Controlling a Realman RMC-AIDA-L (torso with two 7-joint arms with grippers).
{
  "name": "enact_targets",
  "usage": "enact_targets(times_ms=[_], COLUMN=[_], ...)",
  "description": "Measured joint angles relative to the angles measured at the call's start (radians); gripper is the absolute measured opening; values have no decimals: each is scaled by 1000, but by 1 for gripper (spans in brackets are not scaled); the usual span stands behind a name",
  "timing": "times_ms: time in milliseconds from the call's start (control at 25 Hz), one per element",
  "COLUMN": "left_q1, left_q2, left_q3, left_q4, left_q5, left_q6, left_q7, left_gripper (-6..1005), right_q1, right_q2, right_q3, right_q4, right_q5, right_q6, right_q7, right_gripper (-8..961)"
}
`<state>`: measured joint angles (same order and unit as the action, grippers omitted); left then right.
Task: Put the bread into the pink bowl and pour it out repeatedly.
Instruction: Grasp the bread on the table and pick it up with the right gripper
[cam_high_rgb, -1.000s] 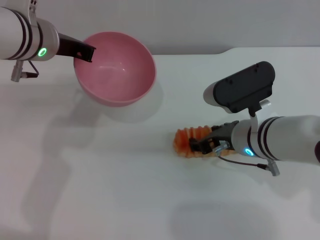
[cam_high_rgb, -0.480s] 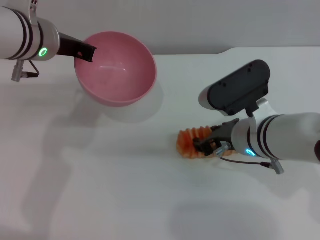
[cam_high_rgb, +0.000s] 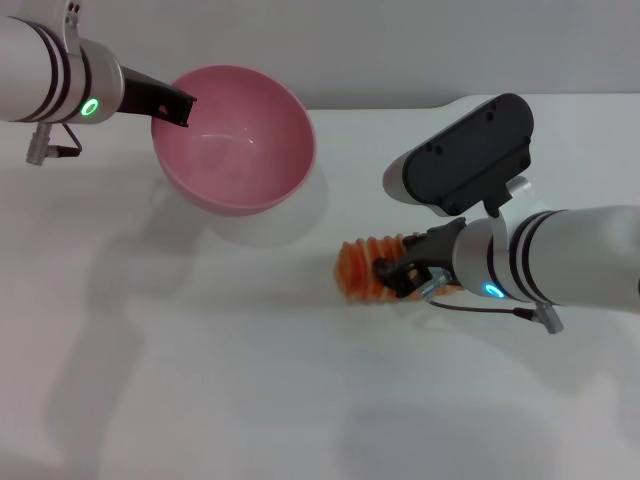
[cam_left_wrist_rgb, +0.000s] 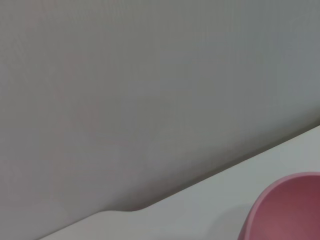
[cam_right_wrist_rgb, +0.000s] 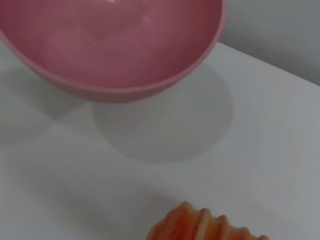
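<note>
Two grippers at work: the left gripper (cam_high_rgb: 178, 105) clamps the pink bowl's (cam_high_rgb: 235, 135) rim, upper left. The right gripper (cam_high_rgb: 400, 277) pinches the bread (cam_high_rgb: 362, 272) mid-frame on the surface (cam_high_rgb: 200, 380); we judge it light, rigid, best gripped across its ridged middle.

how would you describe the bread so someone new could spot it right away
Start from the white table and find the big pink bowl held tilted above it by the left gripper. Toward the robot's right from there, the bread sits in the right gripper. It is the only orange, ridged thing in sight.
</note>
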<state>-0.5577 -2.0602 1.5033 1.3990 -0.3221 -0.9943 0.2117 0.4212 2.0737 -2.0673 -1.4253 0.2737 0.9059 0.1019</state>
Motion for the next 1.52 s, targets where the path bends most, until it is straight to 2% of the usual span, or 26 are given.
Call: enact_targets(times_ms=[160,480,680,920,1320,1440,1520], left_q1=[-1,-2,-2,0,-2,-2,-2], left_q2=[0,0,0,0,0,0,0], left_q3=[1,3,3,3,4,4,5], left_q4=[0,0,0,-1,-2,-2,-2], left_q5=[0,0,0,0,0,0,0], left_q6=[0,0,0,0,0,0,0], left_q7=[0,0,0,0,0,0,0], left_gripper=[47,47,47,47,47,47,47], right_q1=[0,0,-2,-9,-7,-7,-5], right_q2=[0,0,0,3,3,3,3], right_q3=[-1,-7,-4,30,33,34,31], right_q4=[-12,-15,-13,-18,-12,-11,-12], right_q5=[-1,-2,-6,-23,-26,-26,-26], right_q6=[4,14,14,17,12,10,9], right_q7=[-1,-1,-1,9,16,17,18], right_gripper=[443,306,85,-1,150,346,422])
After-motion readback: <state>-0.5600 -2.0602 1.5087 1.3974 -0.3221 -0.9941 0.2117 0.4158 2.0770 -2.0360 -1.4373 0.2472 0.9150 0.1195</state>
